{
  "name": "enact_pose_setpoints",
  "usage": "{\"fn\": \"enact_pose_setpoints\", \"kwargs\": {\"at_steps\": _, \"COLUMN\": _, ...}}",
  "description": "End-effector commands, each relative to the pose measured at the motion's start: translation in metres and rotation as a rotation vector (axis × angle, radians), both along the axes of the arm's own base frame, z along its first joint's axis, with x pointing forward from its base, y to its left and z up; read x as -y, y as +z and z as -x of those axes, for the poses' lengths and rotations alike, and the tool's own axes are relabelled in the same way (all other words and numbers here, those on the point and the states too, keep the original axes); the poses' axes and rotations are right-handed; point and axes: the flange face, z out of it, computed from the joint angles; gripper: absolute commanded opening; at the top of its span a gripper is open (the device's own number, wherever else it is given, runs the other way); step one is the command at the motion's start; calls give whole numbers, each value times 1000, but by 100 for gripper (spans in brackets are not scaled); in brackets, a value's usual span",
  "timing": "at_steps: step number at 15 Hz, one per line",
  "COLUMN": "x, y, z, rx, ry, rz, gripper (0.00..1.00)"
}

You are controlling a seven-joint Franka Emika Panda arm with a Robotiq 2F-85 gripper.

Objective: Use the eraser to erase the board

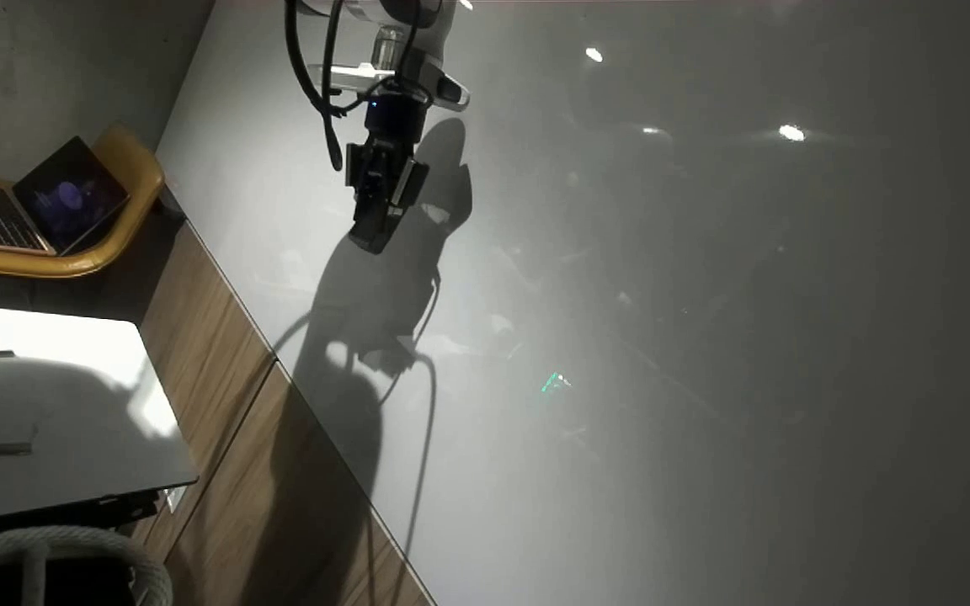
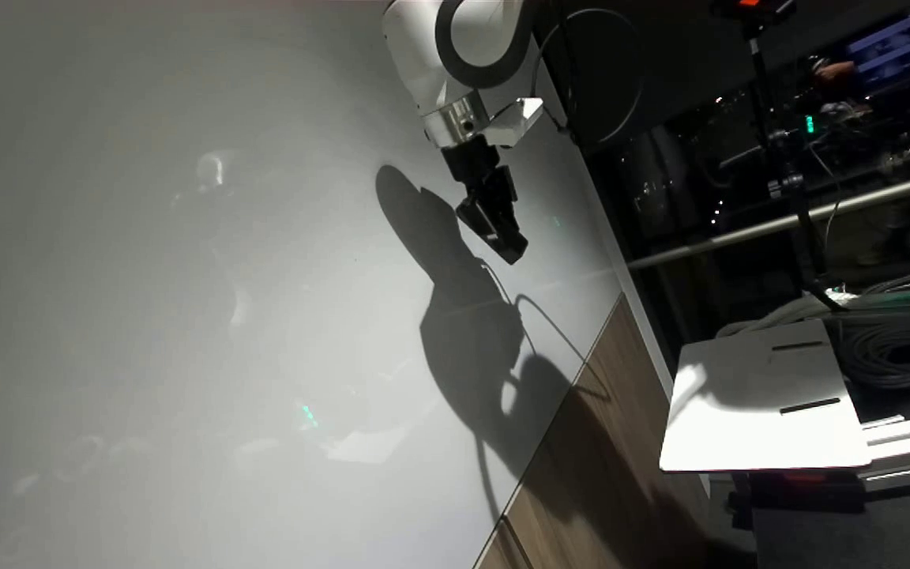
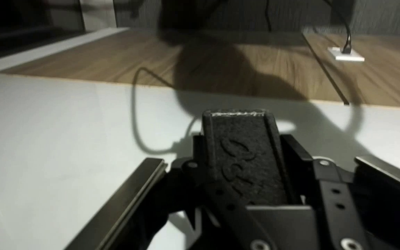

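The hand (image 3: 243, 152) is closed across the eraser (image 3: 245, 132), its fingers (image 3: 295, 154) spread only as wide as the block. I see the eraser's long axis running on out past them, roughly in line with the hand, embossed face turned to the wrist camera. The board (image 1: 662, 471) lies off the opposite, hidden face; judging by the shadow (image 1: 375, 295), there's a gap between. The next move probably carries the eraser away from the board. Whether the green streak (image 1: 551, 383) is ink or glare, I can't tell.
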Motion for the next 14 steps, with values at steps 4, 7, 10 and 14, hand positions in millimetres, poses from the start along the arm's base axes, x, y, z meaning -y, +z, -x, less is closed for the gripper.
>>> {"fn": "enact_pose_setpoints", "kwargs": {"at_steps": 4, "x": 15, "y": -56, "z": 43, "rx": -372, "ry": -26, "rz": -102, "gripper": 30}}
{"fn": "enact_pose_setpoints", "kwargs": {"at_steps": 7, "x": 15, "y": -108, "z": 59, "rx": -513, "ry": -19, "rz": -182, "gripper": 30}}
{"fn": "enact_pose_setpoints", "kwargs": {"at_steps": 10, "x": 15, "y": -159, "z": 72, "rx": -650, "ry": -27, "rz": -236, "gripper": 30}}
{"fn": "enact_pose_setpoints", "kwargs": {"at_steps": 14, "x": 15, "y": -211, "z": 85, "rx": -771, "ry": -54, "rz": -275, "gripper": 30}}
